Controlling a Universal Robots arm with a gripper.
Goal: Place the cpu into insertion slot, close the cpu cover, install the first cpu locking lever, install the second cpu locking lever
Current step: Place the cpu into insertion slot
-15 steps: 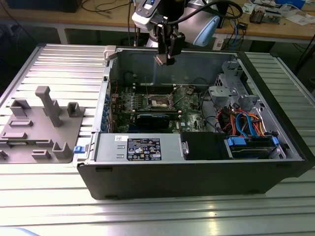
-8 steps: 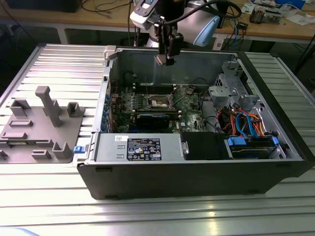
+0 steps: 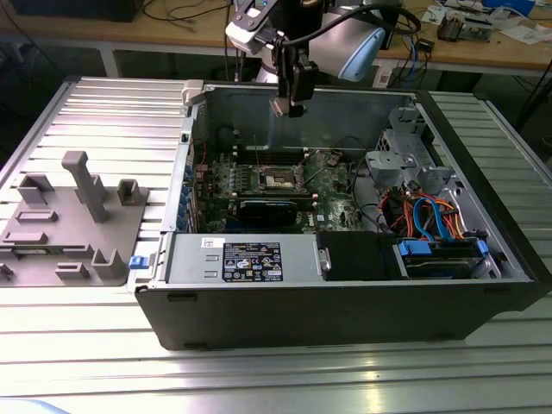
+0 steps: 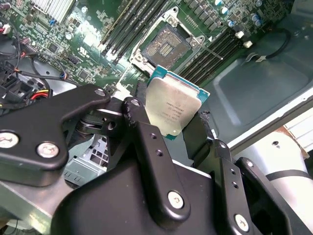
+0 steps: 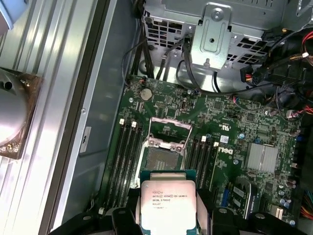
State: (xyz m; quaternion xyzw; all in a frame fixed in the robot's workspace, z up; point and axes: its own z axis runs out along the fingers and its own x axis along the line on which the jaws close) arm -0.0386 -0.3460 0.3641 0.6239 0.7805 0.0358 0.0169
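Above the open computer case [image 3: 345,315], the claw [image 3: 285,107] grips the cpu [image 4: 171,110] by two opposite edges, held clear of the green motherboard [image 5: 230,127]. Below the claw lies the bare insertion slot [image 5: 161,159], with its cpu cover [image 5: 169,128] raised. Case sits on a ribbed aluminium bench [image 3: 95,103]; grey fixture plate [image 3: 73,216] well off to the exterior view's left of the claw, cluttered wooden bench [image 3: 172,34] behind it.

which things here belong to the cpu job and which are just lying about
Job: silvery square cpu, gripped by black fingers; square dark-framed insertion slot; thin metal cpu cover, open.
Lying about: grey plastic fixture tray; orange and blue cables.
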